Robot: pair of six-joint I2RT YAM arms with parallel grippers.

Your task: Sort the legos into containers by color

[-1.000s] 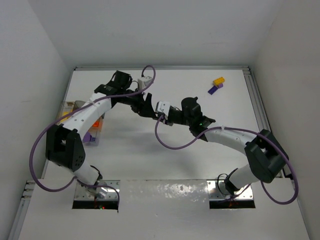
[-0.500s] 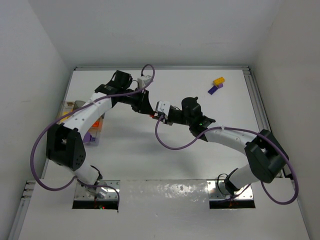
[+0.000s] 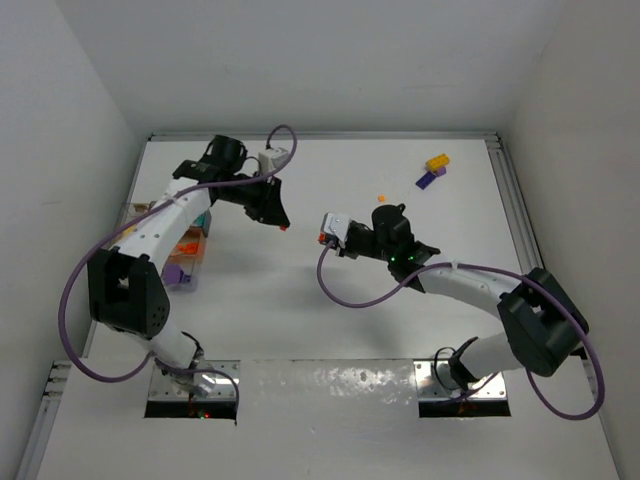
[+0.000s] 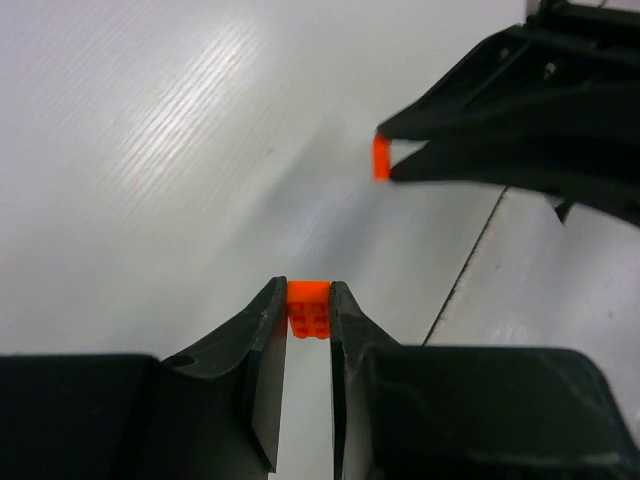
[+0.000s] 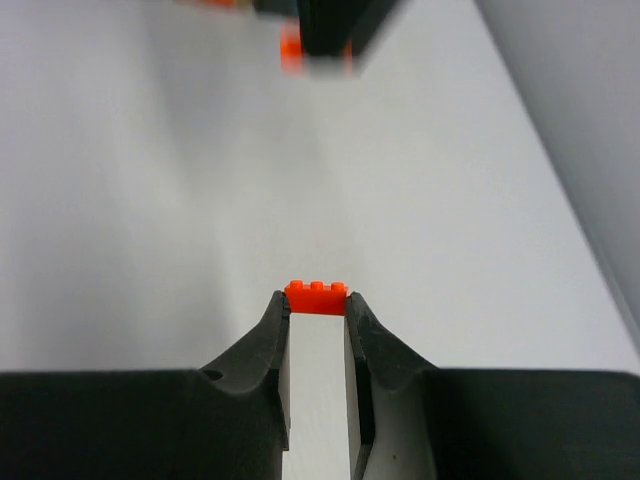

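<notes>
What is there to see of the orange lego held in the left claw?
The orange lego is a small, glossy plastic brick. The side facing the wrist camera shows a small grid of studs or sockets. It is pinched at the very tips of the left claw, with one black finger against each side, above the white table.

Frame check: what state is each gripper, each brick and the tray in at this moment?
left gripper: fingers shut on the left orange brick.
right gripper: fingers shut on the right orange brick.
yellow brick: lying loose, unsorted.
purple brick: lying loose beside the yellow one.
small orange piece: lying loose, unsorted.
tray: partly hidden, with orange and purple pieces inside.
</notes>
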